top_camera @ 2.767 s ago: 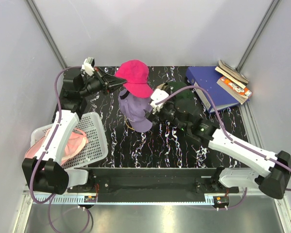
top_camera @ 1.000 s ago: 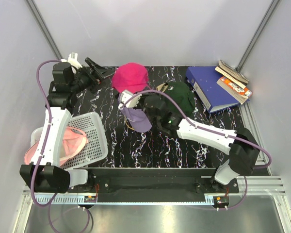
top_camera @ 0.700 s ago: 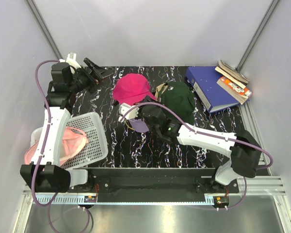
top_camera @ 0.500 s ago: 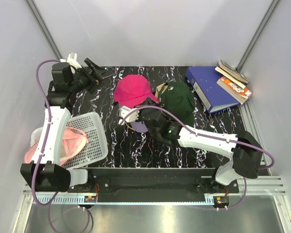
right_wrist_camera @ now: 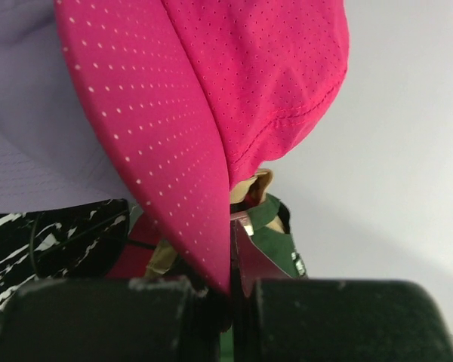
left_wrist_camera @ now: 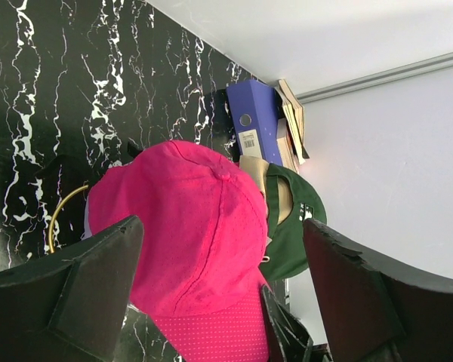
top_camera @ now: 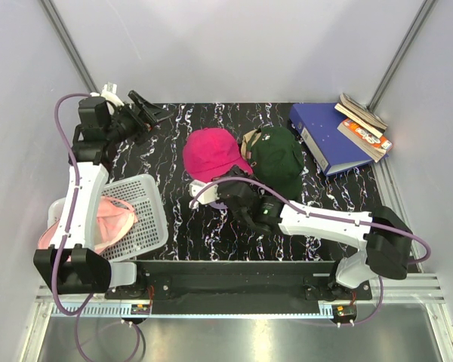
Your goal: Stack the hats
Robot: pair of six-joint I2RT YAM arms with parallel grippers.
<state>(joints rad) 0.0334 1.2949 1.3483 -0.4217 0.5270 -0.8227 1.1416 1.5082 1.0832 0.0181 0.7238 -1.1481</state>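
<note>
The magenta hat (top_camera: 211,153) lies mid-table, covering most of the lavender hat (right_wrist_camera: 23,151). My right gripper (top_camera: 228,183) is shut on the magenta brim (right_wrist_camera: 158,173), which runs up from between its fingers in the right wrist view. To the right, the dark green hat (top_camera: 281,157) sits on the tan hat (top_camera: 251,139). A light pink hat (top_camera: 109,226) rests in the white mesh basket (top_camera: 147,219). My left gripper (top_camera: 147,113) hangs open at the back left with nothing in it, its dark fingers (left_wrist_camera: 83,286) framing the magenta hat (left_wrist_camera: 196,241).
A blue binder (top_camera: 325,139) with books (top_camera: 366,124) on it lies at the back right. A gold wire ring (left_wrist_camera: 60,219) shows beside the hats on the black marbled table (top_camera: 174,226). Grey walls close in on both sides and behind.
The right gripper has drawn the magenta hat nearer and lowered it over the lavender hat, which is now almost covered. The left gripper, which held that hat earlier, is now open at the back left.
</note>
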